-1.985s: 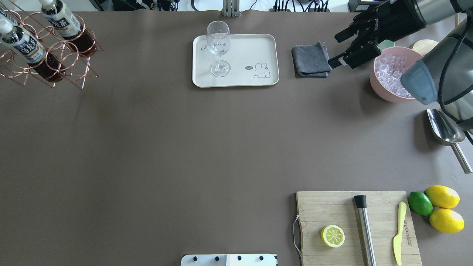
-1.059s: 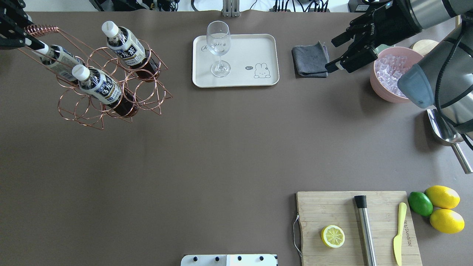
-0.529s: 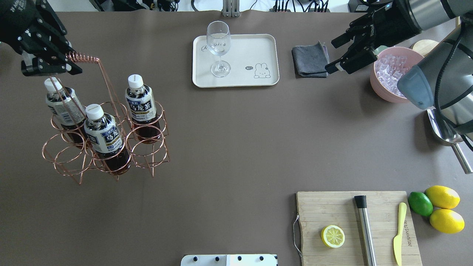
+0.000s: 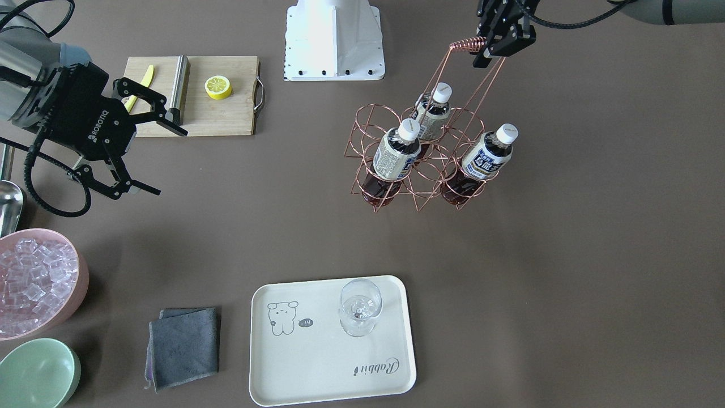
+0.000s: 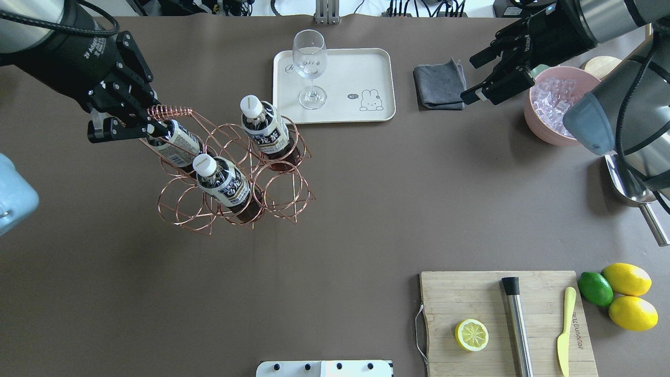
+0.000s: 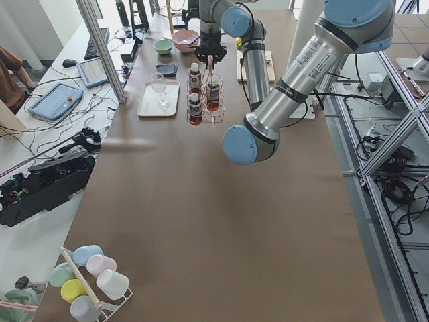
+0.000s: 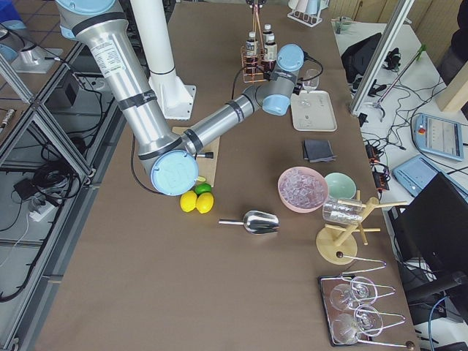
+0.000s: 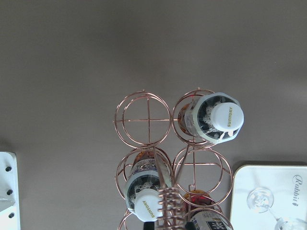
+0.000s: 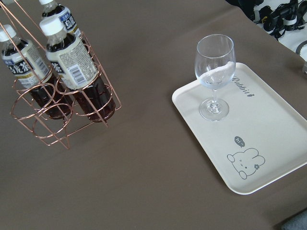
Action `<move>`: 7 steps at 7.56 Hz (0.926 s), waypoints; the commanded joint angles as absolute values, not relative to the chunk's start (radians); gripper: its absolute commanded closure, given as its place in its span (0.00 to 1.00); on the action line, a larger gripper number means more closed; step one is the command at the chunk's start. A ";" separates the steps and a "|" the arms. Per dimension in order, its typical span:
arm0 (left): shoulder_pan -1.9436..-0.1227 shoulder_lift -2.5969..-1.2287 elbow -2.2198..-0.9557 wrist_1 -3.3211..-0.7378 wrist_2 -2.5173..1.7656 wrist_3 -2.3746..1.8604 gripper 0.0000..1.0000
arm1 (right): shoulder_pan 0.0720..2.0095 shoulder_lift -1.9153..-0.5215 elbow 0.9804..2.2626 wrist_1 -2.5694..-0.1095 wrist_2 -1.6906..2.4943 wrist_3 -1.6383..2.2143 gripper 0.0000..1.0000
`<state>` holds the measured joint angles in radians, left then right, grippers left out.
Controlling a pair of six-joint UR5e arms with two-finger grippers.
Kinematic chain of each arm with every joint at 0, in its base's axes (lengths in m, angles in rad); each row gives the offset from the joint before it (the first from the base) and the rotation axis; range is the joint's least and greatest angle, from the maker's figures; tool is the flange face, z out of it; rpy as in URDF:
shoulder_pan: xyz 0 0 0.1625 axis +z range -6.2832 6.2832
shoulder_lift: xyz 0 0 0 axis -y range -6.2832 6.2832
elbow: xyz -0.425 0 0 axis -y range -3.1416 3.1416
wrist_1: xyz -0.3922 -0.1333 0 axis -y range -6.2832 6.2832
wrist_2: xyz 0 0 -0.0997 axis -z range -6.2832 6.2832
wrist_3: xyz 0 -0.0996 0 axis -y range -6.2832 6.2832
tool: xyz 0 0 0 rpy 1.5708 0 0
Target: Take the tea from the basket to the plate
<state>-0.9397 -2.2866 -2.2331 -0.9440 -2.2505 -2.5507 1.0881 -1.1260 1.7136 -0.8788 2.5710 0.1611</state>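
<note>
The basket [image 5: 238, 167] is now carried nearer the plate [image 5: 356, 68] — handle clamped by the left gripper [image 5: 152, 119]; tea [image 5: 264, 128] upright below it, right gripper [image 5: 471, 77] spread empty.

Colour key: on the matt brown-grey table cover [image 5: 335, 220], the cream rectangular tray [image 4: 317, 362] carries a grey line-drawn cartoon rabbit and grey "Rabbit" script, and bears a colourless clear stemmed glass [image 4: 360, 306]. Near the tray, the rose-gold copper wire basket [image 5: 285, 183] holds three clear plastic tea bottles [image 4: 396, 158] of dark reddish-brown drink, each with a white screw cap and a white-and-dark printed label. Just beside the tray is a dark grey folded cloth [image 4: 182, 345], farther off a pink bowl [image 5: 539, 131] of colourless ice cubes and a mint-green bowl [image 4: 37, 371]; well apart from the tray, a pale tan wooden cutting board [image 5: 471, 298] shows a yellow lemon half [image 5: 471, 334] and a pale yellow knife [image 5: 565, 330].
</note>
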 commanded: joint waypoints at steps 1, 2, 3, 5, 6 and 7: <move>-0.852 -2.399 -2.163 -0.942 -2.201 -2.577 1.00 | 1.089 -1.127 1.717 -0.877 2.571 0.161 0.00; -0.807 -2.420 -2.163 -0.942 -2.177 -2.604 1.00 | 1.089 -1.132 1.724 -0.877 2.571 0.161 0.00; -0.763 -2.428 -2.161 -0.942 -2.154 -2.641 1.00 | 1.089 -1.137 1.732 -0.877 2.571 0.161 0.00; -0.718 -2.442 -2.140 -0.943 -2.131 -2.671 1.00 | 1.089 -1.143 1.732 -0.877 2.571 0.161 0.00; -0.716 -2.477 -2.094 -0.946 -2.120 -2.681 1.00 | 1.089 -1.144 1.732 -0.877 2.571 0.161 0.00; -0.712 -2.509 -2.060 -0.948 -2.118 -2.681 1.00 | 1.089 -1.144 1.732 -0.877 2.568 0.161 0.00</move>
<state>-0.7236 -2.4577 -2.1200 -0.9445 -2.1282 -2.6713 1.0891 -1.1424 1.7314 -0.8774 2.5708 0.1611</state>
